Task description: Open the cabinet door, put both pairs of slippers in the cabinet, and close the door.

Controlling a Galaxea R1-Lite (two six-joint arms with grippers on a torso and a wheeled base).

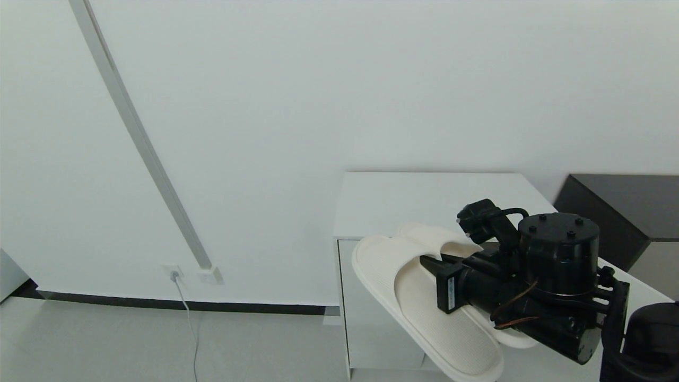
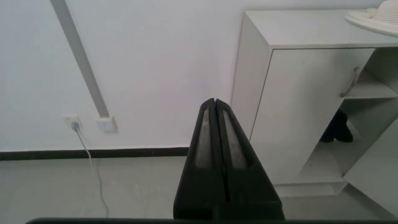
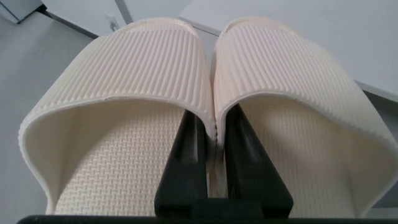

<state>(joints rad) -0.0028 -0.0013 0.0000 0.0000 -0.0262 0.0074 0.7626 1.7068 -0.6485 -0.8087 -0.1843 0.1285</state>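
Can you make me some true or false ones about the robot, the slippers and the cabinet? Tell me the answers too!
1. The right hand grips a pair of cream slippers. True.
2. The left hand holds a slipper too. False: it is shut and empty.
3. The cabinet is all closed up. False: one side is open, and a shelf shows inside.
4. A cable is plugged into the wall socket. True.
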